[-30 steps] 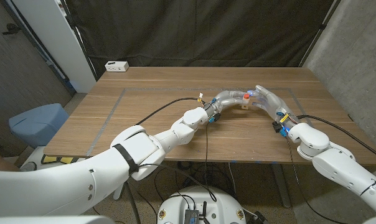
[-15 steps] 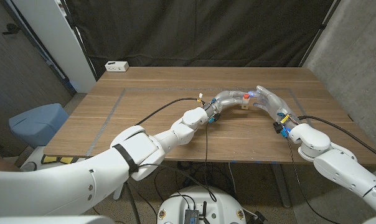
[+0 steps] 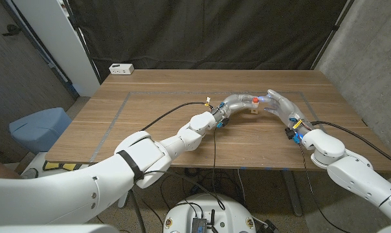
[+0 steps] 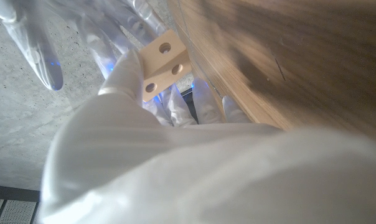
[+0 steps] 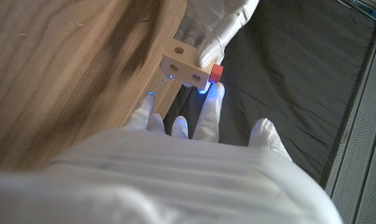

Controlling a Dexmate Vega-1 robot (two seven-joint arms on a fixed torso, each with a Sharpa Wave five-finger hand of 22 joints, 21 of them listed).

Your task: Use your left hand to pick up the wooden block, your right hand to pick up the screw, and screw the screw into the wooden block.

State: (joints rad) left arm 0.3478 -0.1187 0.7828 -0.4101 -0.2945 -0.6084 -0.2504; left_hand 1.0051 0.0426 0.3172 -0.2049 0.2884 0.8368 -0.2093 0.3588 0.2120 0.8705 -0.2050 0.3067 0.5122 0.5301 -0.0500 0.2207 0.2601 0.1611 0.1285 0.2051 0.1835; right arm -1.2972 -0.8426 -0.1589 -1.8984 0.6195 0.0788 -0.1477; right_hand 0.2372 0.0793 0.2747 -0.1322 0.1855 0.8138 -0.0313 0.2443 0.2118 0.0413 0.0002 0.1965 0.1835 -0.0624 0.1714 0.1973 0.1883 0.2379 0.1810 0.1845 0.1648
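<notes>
Wooden block [image 5: 183,67], drilled with round holes, sits pinched between the left hand [image 3: 237,102] fingers above the table [image 3: 150,123]; the right hand [image 3: 278,103] fingertips [image 5: 211,99] touch the red-headed screw [image 5: 216,73] at the block's side, other fingers spread apart

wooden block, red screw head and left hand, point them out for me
wooden block [image 5: 182,67], right wrist view, on its face with the holes
red screw head [image 5: 216,73], right wrist view, on its red side next to the block
left hand [image 3: 233,101], head view, on the back of the hand
</notes>
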